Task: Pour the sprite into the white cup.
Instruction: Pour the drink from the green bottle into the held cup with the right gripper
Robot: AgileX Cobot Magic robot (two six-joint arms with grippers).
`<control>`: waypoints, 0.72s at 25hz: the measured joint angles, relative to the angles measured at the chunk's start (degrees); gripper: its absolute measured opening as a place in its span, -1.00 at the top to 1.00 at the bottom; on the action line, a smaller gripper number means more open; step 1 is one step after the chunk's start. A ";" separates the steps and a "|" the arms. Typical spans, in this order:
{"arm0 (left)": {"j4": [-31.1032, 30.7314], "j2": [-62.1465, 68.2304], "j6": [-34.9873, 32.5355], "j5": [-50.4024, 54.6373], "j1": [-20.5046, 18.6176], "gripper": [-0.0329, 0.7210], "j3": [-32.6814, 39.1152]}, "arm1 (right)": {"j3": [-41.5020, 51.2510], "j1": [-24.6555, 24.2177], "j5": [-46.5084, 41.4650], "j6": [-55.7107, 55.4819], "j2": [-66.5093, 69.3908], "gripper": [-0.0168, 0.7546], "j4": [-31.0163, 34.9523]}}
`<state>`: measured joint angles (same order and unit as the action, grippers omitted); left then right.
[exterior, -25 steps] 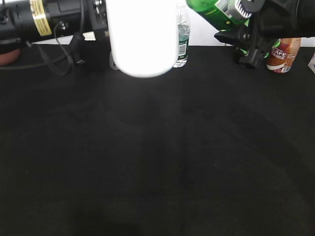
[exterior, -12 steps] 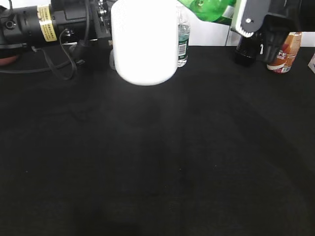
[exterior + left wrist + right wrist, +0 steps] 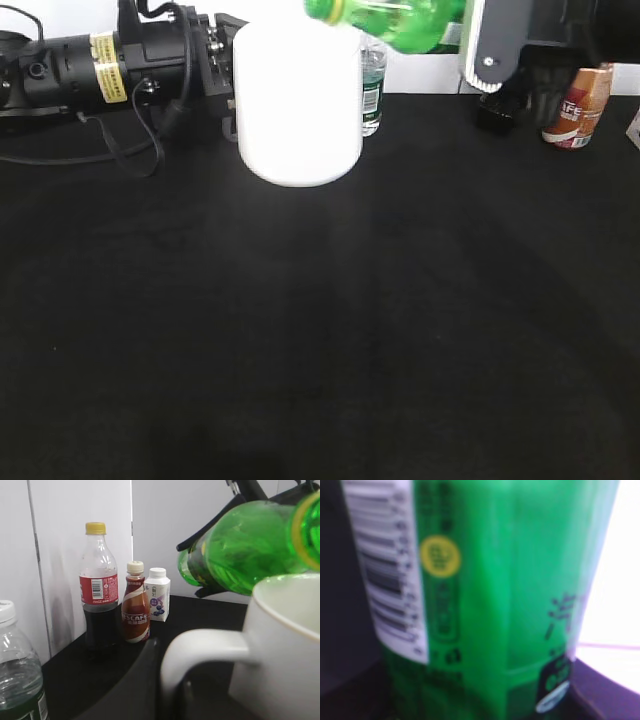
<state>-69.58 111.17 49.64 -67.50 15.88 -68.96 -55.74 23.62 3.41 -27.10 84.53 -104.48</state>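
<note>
Black cloth covers the surface [image 3: 320, 330], which fills most of the exterior view and lies bare from its near edge up to the things at the far edge. The white cup [image 3: 298, 100] is the largest thing there: it hangs well above the surface near the middle of the far edge, upright, with the left arm [image 3: 110, 68] reaching in level from the far-left corner. The left tool [image 3: 218, 62] sits at the cup's left side where the squarish handle [image 3: 200, 647] is; a dark part of it lies under that handle in the left wrist view, and it is pressed almost together, gripping the handle. The sprite [image 3: 400, 22] lies tilted over the cup's rim, neck pointing left and slightly down, its yellowish neck ring [image 3: 305, 530] just above the cup's mouth. The right tool [image 3: 490, 45] holds it from the far-right side; the right wrist view shows the green label with its white barcode patch [image 3: 387, 565] right against the camera, so this tool is pinching the bottle. Behind the cup a clear water bottle [image 3: 371, 85] stands touching the back edge. A cola bottle [image 3: 99, 587], a brown coffee bottle [image 3: 578, 105] and a small white carton [image 3: 157, 595] stand along the far-right edge.
</note>
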 joint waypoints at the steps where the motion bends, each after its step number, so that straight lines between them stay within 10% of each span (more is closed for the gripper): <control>1: 0.00 0.00 0.00 0.00 0.00 0.82 0.00 | 0.00 0.00 -0.51 0.42 0.00 -0.12 0.00; 18: -3.31 0.78 -0.36 2.68 0.00 0.82 0.00 | -0.25 0.04 -3.98 24.14 -0.06 -0.07 1.70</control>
<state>-72.89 111.95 49.27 -64.82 15.88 -68.96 -55.99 23.66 -0.57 -2.96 84.47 -102.78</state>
